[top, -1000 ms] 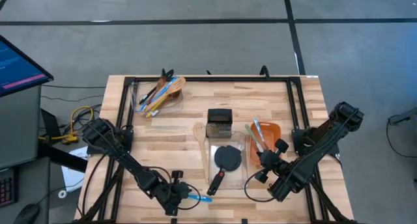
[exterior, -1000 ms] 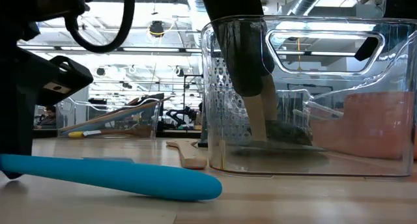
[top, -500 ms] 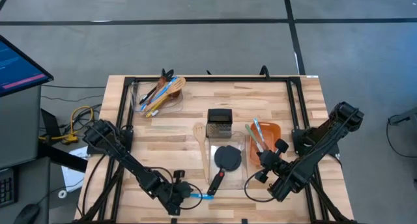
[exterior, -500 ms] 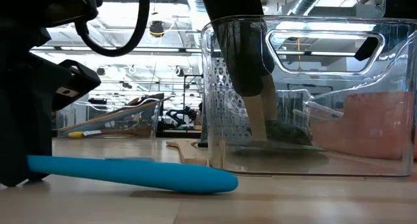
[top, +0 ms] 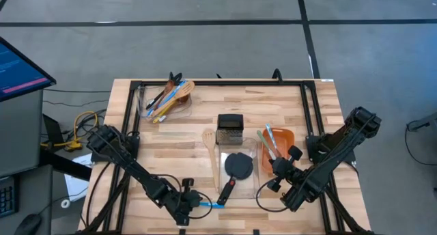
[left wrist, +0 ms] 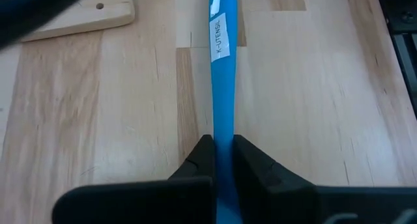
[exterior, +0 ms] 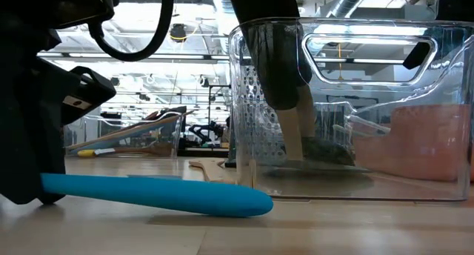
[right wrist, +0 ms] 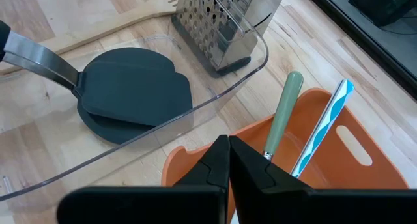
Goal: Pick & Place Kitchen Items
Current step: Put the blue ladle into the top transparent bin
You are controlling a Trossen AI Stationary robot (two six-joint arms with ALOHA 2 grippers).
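Note:
A blue utensil [top: 213, 205] lies near the table's front edge, just left of the clear bin [top: 254, 168]. My left gripper [top: 197, 206] is shut on it. The clear bin holds black turners [top: 239, 165], and a steel grater [top: 230, 129] stands just behind it. A wooden spatula [top: 207, 136] lies flat beside the bin. My right gripper [top: 278, 168] hangs shut with nothing between its fingers [right wrist: 218, 160], over the orange bin [top: 278, 143]. That bin holds a green-handled utensil [right wrist: 281, 110] and a blue striped one [right wrist: 324, 129]. My left gripper pinches the blue handle [left wrist: 221, 129] between its two fingers, one on each long side. The fingers slant down from the table's left, and the handle runs on ahead of them toward the right. The held end is a little raised; the rounded free end [exterior: 250, 204] is down at the tabletop.
A second clear bin [top: 164, 98] at the far left holds several utensils, wooden, yellow and black. A black frame [top: 205, 85] runs round the tabletop. Bare wood lies between the two clear bins and along the front edge.
My left gripper's fingers have closed in on the blue handle. The blue utensil has slid a short way along the table toward the right, its free end staying low.

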